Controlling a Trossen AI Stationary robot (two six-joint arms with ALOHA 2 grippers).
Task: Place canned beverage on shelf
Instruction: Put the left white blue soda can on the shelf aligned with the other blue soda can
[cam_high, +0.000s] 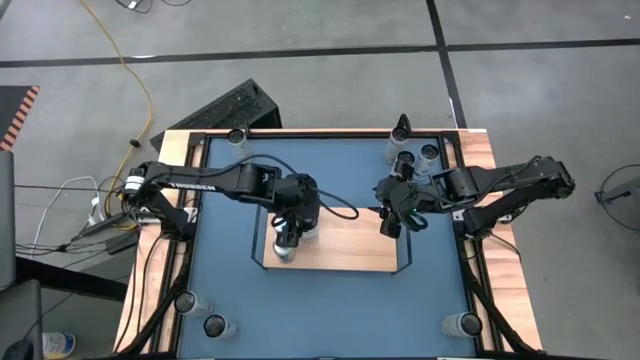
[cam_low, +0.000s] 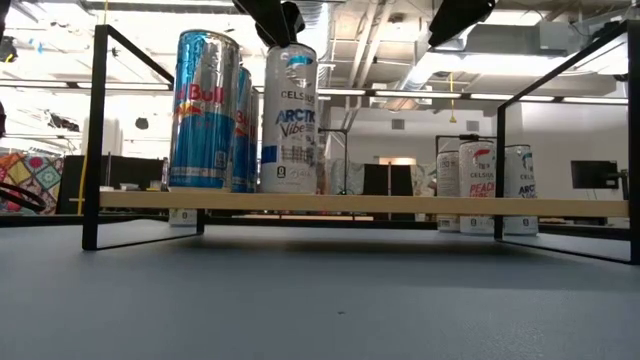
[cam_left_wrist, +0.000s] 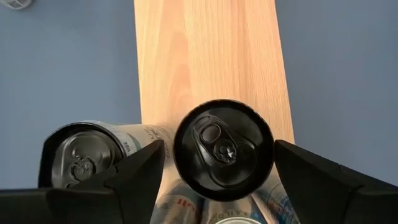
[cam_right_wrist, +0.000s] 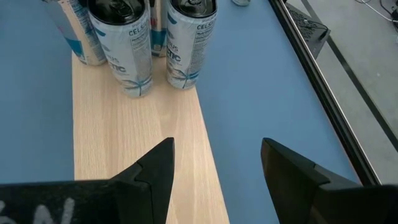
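White Celsius can (cam_low: 289, 118) upright on shelf (cam_low: 360, 205) centre-left, left gripper (cam_left_wrist: 214, 168) spread around it, not touching; right gripper (cam_right_wrist: 214, 171) open, empty.

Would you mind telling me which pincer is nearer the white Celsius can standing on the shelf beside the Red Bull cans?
Left. The left pincer sits directly over the Celsius can, fingers either side of its top. The right pincer hovers open over the shelf's far end.

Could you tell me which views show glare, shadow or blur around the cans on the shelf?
Low view: bright ceiling lights behind, the Red Bull can gleams; left wrist view: the black can top is sharp, the fingers soft; high view: arms shade the shelf.
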